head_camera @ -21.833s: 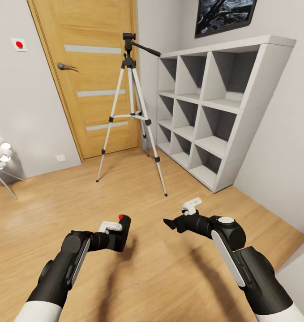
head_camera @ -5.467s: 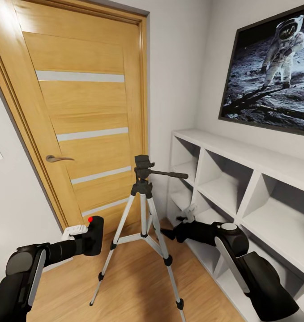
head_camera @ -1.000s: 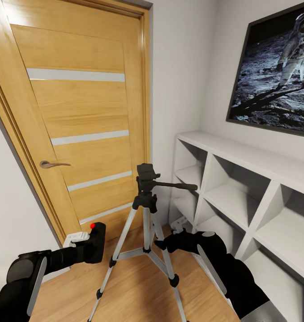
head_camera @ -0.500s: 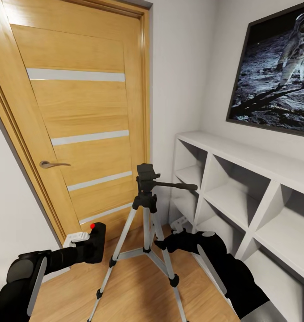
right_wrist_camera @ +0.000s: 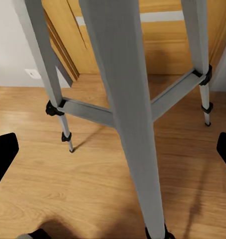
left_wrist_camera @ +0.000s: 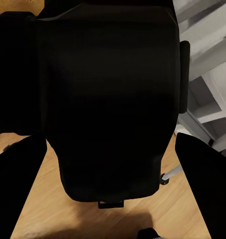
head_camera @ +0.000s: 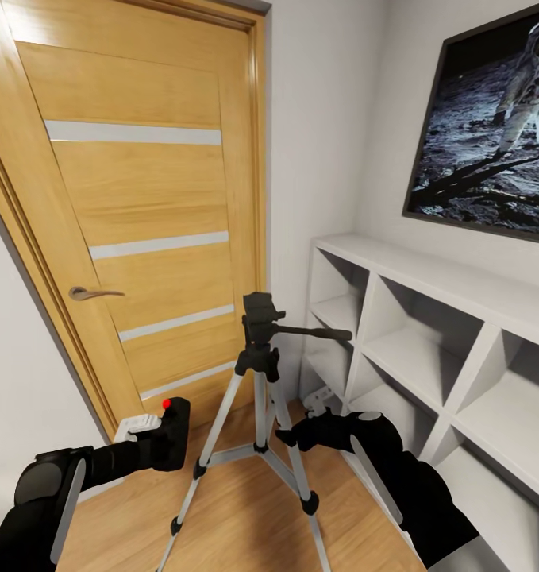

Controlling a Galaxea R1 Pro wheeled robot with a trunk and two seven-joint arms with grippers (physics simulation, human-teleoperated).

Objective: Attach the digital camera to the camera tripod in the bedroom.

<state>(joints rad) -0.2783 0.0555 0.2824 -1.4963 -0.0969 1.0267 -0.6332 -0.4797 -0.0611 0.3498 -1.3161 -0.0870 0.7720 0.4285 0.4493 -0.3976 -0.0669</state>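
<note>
So the digital camera (head_camera: 171, 433) sits clamped in the left pincer (head_camera: 162, 437), low and to the left of the camera tripod (head_camera: 258, 397), red button facing up. In the left wrist view the black camera body (left_wrist_camera: 110, 99) sits right between the two fingers, so that grip looks solid. My read is that it's a small rigid lump, probably light, and smooth plastic that could twist if the squeeze slackens, so keeping hold across the sides of the body and leaving the underside free for the mount seems smart. The tripod stands on the wood floor (head_camera: 245, 516) in front of the oak door (head_camera: 142, 206), next to the white cube shelves (head_camera: 428, 342). I'd guess it tips easily: thin silver legs, all the weight up at the black head. The right pincer (head_camera: 289, 435) is spread open just beside a leg (right_wrist_camera: 127, 114), gripping nothing, and a leg looks like the sensible place to steady it.
</note>
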